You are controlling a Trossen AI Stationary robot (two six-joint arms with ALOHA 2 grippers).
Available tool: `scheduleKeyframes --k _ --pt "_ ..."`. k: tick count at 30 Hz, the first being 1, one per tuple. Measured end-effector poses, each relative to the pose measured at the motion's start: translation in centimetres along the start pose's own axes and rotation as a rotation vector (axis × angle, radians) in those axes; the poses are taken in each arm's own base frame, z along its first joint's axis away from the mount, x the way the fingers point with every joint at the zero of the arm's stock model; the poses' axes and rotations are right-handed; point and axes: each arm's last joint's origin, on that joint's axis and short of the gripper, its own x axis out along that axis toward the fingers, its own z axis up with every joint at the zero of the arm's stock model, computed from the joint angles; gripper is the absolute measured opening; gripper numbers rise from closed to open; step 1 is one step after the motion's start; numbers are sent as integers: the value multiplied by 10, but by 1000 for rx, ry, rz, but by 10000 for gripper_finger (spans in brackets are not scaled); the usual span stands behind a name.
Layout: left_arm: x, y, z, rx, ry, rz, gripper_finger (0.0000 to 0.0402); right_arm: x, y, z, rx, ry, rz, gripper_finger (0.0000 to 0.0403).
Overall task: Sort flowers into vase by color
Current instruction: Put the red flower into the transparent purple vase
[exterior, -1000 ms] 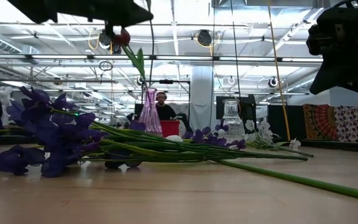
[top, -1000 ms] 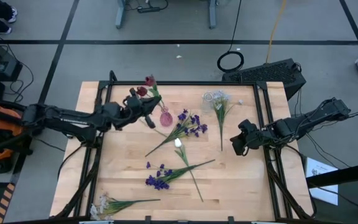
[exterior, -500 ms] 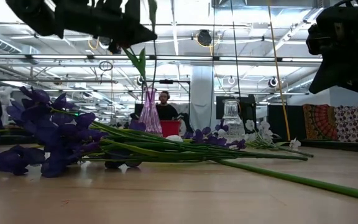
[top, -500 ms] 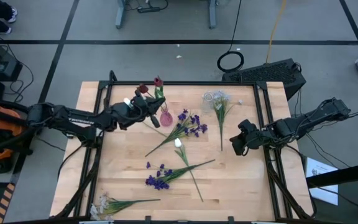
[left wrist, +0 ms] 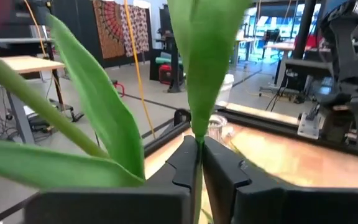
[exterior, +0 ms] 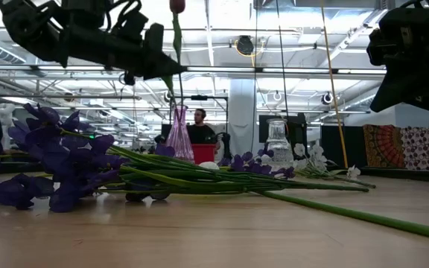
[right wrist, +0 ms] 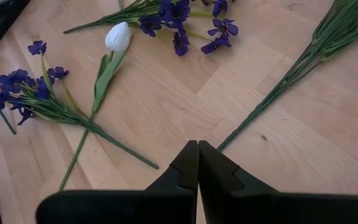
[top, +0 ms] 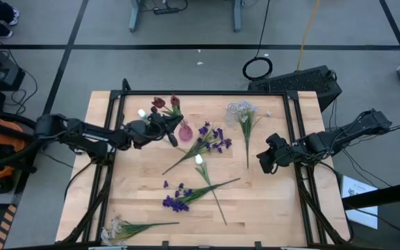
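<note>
My left gripper [top: 164, 126] is by the table's far edge, just left of the narrow pink vase [top: 185, 130], and is shut on a dark red tulip. Two red blossoms [top: 158, 103] [top: 174, 101] show beside it. In the low view one stem [exterior: 176, 52] stands nearly upright over the pink vase [exterior: 179, 134]; whether its lower end is inside the mouth, I cannot tell. My right gripper [top: 264, 161] hovers shut near the table's right edge, holding nothing. Purple flowers [top: 210, 139], a white tulip [top: 200, 160] and white sprays [top: 245, 117] lie on the table. My left gripper pinches a green tulip stem [left wrist: 196, 163] between its two fingers, just below where the broad leaves [left wrist: 204, 56] branch off. The fingers come level from the table's left and lie across the stem. The flower is lifted clear and nearly upright, with its blossom [exterior: 177, 6] above the fingers.
A clear glass vase [top: 235, 109] stands at the far edge, right of the pink one. A second purple bunch [top: 178, 200] lies near the middle, and a white spray [top: 117, 228] at the near left corner. Bare wood [top: 276, 208] lies at the near right. A person [exterior: 198, 126] stands behind the table.
My left gripper has turned and come lower beside the pink vase. The tulip it holds has been lowered, nearly upright, and its blossom has come down into the top of the low view. My right arm has kept still.
</note>
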Motion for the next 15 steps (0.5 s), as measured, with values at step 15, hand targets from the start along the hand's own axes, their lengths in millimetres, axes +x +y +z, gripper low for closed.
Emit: scheduleKeyframes --k 15 --pt "4 -3 -7 -43 106 0 159 0 1 1 7 -6 13 0"
